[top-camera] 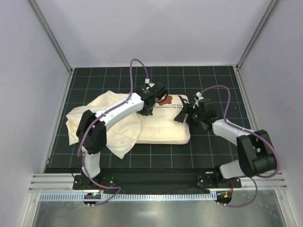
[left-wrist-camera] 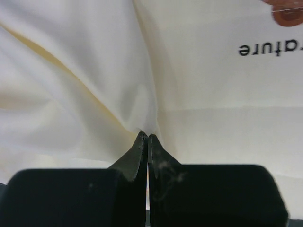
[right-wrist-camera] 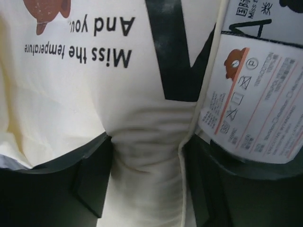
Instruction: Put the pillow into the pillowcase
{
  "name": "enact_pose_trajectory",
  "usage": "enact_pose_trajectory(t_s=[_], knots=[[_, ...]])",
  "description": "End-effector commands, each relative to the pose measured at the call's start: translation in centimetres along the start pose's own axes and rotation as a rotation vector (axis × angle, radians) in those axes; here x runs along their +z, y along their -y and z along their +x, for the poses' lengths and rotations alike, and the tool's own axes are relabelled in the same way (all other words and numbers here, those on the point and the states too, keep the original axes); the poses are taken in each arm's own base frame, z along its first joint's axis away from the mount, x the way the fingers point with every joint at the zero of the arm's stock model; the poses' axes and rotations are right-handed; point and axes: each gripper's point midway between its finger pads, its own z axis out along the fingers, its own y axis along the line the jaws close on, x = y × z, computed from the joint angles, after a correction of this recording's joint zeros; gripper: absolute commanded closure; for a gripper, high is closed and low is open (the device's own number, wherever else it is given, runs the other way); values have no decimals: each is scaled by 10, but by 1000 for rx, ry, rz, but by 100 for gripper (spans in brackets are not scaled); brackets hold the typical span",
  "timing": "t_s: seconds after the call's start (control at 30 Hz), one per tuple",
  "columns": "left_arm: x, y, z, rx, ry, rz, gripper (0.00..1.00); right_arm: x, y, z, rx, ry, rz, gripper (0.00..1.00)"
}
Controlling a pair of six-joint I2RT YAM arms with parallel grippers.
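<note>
My left gripper (left-wrist-camera: 147,138) was pinched shut on a fold of the pillowcase (left-wrist-camera: 71,85) just where it met the pillow (top-camera: 163,130) lying on the black mat (top-camera: 213,146), likely to hold its mouth there, while my right gripper (right-wrist-camera: 147,161) stood wide astride the pillow's right end, gripping nothing.

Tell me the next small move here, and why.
Probably close the right gripper on the pillow end between its open jaws: the left gripper is shut on the pillowcase, and most of the pillow lies outside it.
</note>
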Motion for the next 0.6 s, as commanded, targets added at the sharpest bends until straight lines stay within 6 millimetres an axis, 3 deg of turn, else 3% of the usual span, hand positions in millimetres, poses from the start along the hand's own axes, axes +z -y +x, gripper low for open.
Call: enact_pose_trajectory(t_s=[0.0,0.1,0.2,0.33,0.47,0.57], knots=[[-14,4,-21,1,58,32,100,21,-40,1,41,-31,-260,41],[-22,13,-26,11,68,69,100,18,-66,-7,18,19,-364,74],[-30,29,-33,22,85,116,100,10,-93,-7,-40,44,-396,94],[-41,49,-38,16,102,199,100,-20,-137,-4,-73,78,-514,96],[-63,62,-53,-12,127,283,100,-41,-152,8,-73,129,-527,96],[-84,81,-56,-9,128,367,100,-60,-159,0,-50,209,-560,96]])
